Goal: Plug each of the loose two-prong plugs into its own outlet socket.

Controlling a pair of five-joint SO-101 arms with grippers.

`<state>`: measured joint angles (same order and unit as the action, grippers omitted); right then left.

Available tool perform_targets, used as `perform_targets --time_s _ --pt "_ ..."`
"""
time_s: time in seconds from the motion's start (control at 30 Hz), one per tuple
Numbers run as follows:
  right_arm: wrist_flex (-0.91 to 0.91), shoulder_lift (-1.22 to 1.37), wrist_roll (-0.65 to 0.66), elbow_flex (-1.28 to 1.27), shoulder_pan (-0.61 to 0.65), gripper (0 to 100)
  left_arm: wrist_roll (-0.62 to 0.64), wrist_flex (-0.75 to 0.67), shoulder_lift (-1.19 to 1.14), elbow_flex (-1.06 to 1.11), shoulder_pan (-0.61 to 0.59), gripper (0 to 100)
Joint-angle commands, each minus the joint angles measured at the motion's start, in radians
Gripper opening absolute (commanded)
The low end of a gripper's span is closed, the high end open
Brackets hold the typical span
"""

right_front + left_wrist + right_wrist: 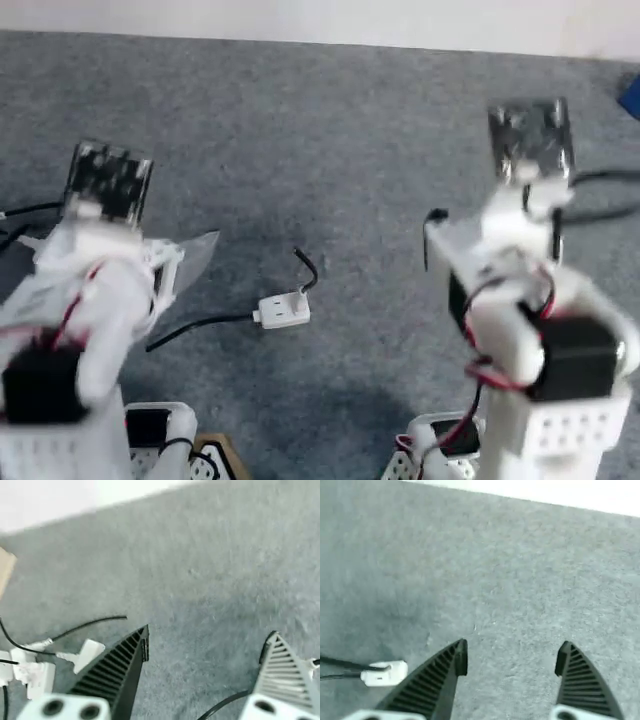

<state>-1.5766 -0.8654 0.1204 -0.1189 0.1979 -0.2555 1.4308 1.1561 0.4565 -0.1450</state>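
A white plug piece [283, 311] lies on the grey carpet between the two arms, with a black cable [195, 327] running left from it and a short black wire [306, 268] behind it. My right gripper [513, 644] hangs open above bare carpet, and a white plug [385, 673] on a black cable lies off to one side of it. My left gripper [209, 632] is open too, with nothing between its fingers. Beside its dark finger [122, 660] lie a white two-prong plug [84, 655] and a white socket block [36, 675] with cables.
Grey carpet [330, 150] covers the table up to a pale wall at the back. Black cables [25, 212] trail off at the far left and others [605, 195] at the far right. A blue object [631, 97] sits at the right edge.
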Motion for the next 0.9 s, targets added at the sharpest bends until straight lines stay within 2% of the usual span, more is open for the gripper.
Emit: perform_targets --time_s 0.0,0.13,0.3,0.43,0.57,0.73,0.87 --pt "0.163 -0.133 0.041 -0.346 -0.021 27.9 -0.009 0.005 0.107 0.070 0.007 35" --pt "0.326 -0.268 0.041 -0.702 -0.096 27.9 -0.009 0.003 0.216 0.262 0.007 35" --pt "0.506 -0.527 0.041 -1.026 -0.236 27.9 -0.009 0.002 0.372 0.467 0.007 35" --pt "0.516 -0.760 0.043 -1.234 -0.242 27.9 -0.009 -0.003 0.545 0.596 0.007 35" --pt "0.516 -0.952 0.049 -1.411 -0.242 27.9 -0.049 -0.074 0.685 0.737 -0.025 35" --pt "0.591 -0.954 0.043 -1.523 -0.245 27.9 -0.051 -0.207 0.657 0.967 -0.101 35" --pt "0.690 -0.954 0.048 -1.618 -0.239 27.9 -0.003 -0.275 0.659 1.150 -0.053 35"
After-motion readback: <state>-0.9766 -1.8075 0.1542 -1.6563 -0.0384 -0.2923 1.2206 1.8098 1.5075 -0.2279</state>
